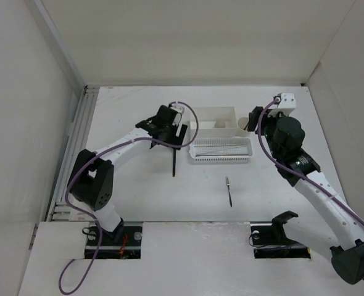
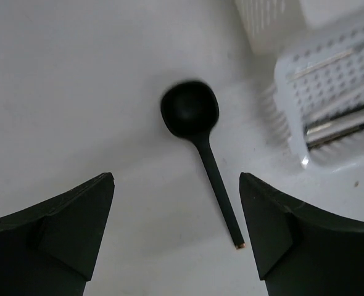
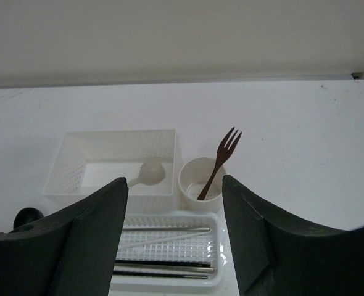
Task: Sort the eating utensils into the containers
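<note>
A black spoon (image 1: 175, 161) lies on the table left of the white perforated basket tray (image 1: 222, 158). My left gripper (image 1: 174, 131) hovers open over its bowl end. In the left wrist view the spoon (image 2: 194, 120) lies between the open fingers, and the gripper (image 2: 177, 203) is empty. A small dark fork (image 1: 229, 191) lies alone on the table. My right gripper (image 1: 255, 118) is open and empty above the round cup (image 3: 197, 179), which holds a brown fork (image 3: 221, 161). The white box (image 3: 71, 169) holds a beige spoon (image 3: 148, 172). The tray (image 3: 222, 246) holds several chopsticks (image 3: 163, 230).
White walls enclose the table at the back and both sides. A metal rail (image 1: 77, 142) runs along the left edge. The box (image 1: 216, 117), cup (image 1: 244, 125) and tray stand close together at the back centre.
</note>
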Robot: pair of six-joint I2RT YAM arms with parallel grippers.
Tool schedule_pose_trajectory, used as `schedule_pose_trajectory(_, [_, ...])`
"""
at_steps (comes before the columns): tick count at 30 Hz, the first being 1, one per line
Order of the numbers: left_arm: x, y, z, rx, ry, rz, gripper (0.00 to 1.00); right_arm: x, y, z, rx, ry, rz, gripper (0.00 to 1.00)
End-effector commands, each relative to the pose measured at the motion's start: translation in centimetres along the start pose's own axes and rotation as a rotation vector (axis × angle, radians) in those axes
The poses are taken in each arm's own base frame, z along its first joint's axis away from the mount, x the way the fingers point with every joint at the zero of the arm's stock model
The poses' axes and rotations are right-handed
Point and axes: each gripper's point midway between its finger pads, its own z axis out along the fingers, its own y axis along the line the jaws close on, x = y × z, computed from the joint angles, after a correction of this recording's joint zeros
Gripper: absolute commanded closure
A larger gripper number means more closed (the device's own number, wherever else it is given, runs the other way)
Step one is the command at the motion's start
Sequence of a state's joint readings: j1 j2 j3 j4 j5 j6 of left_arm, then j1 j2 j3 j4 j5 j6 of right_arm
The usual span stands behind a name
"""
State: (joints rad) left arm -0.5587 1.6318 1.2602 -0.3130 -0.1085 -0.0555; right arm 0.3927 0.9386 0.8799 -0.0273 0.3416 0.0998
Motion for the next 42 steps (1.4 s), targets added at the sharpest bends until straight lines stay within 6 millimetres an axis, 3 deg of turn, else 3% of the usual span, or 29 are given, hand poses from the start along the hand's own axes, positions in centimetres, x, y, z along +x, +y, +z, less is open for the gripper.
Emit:
schedule_pose_trajectory(1, [4.3,-2.2,0.4,0.091,0.113,-0.052,0.2,-2.2,0.3,-0.8,0.042,-0.036,0.025,0.32])
schedule_pose_trajectory(7, [7.7,-2.8,2.8,0.113,0.173,-0.008,0.2,-1.9,0.6,-2.0,0.057,-0.021,0.022,0.32])
schedule_pose_trajectory(10, [8.4,-3.3,3.9,0.114,0.197,0.002,0.23,-1.9,-0.1,-2.6,0.079,-0.018,0.019,0.32])
schedule_pose_trajectory(15, [8.9,-2.8,4.7,0.086,0.185,-0.006,0.44,-2.1,-1.3,-3.5,0.131,-0.024,0.018,0.32])
schedule_pose_trajectory(19, [9.7,-2.3,5.1,0.061,0.193,0.007,0.54,-2.2,-1.8,-3.7,0.152,-0.027,0.018,0.32])
schedule_pose_trajectory(20, [10.1,-2.3,5.4,0.059,0.205,0.009,0.63,-2.2,-1.8,-3.7,0.152,-0.027,0.018,0.32])
schedule_pose_trajectory(23, [10.0,-2.5,5.3,0.069,0.208,0.008,0.77,-2.2,-1.8,-3.7,0.152,-0.027,0.018,0.32])
schedule_pose_trajectory(24, [9.8,-2.5,5.2,0.069,0.208,0.008,0.9,-2.2,-1.8,-3.7,0.152,-0.027,0.027,0.32])
schedule_pose_trajectory(25, [9.8,-2.5,5.2,0.069,0.208,0.008,0.96,-2.0,-1.7,-3.5,0.153,-0.019,0.023,0.32])
schedule_pose_trajectory(28, [10.2,-1.6,5.1,0.053,0.229,-0.006,1.0,-1.8,-1.7,-3.3,0.163,-0.015,0.039,0.32])
schedule_pose_trajectory(31, [9.5,-1.0,4.7,0.032,0.227,-0.023,1.0,-2.0,-1.6,-3.3,0.162,-0.024,0.054,0.32])
schedule_pose_trajectory(36, [5.7,2.4,3.8,-0.061,0.146,0.015,1.0,-2.0,-1.4,-2.4,0.161,-0.028,0.013,0.32])
schedule_pose_trajectory(38, [2.6,3.1,3.4,-0.09,0.082,0.069,1.0,-1.2,-1.1,-1.6,0.163,-0.018,-0.011,0.31])
schedule_pose_trajectory(42, [-3.9,3.8,2.2,-0.138,-0.052,0.111,1.0,-2.3,-0.3,-0.1,0.052,-0.091,0.022,0.31])
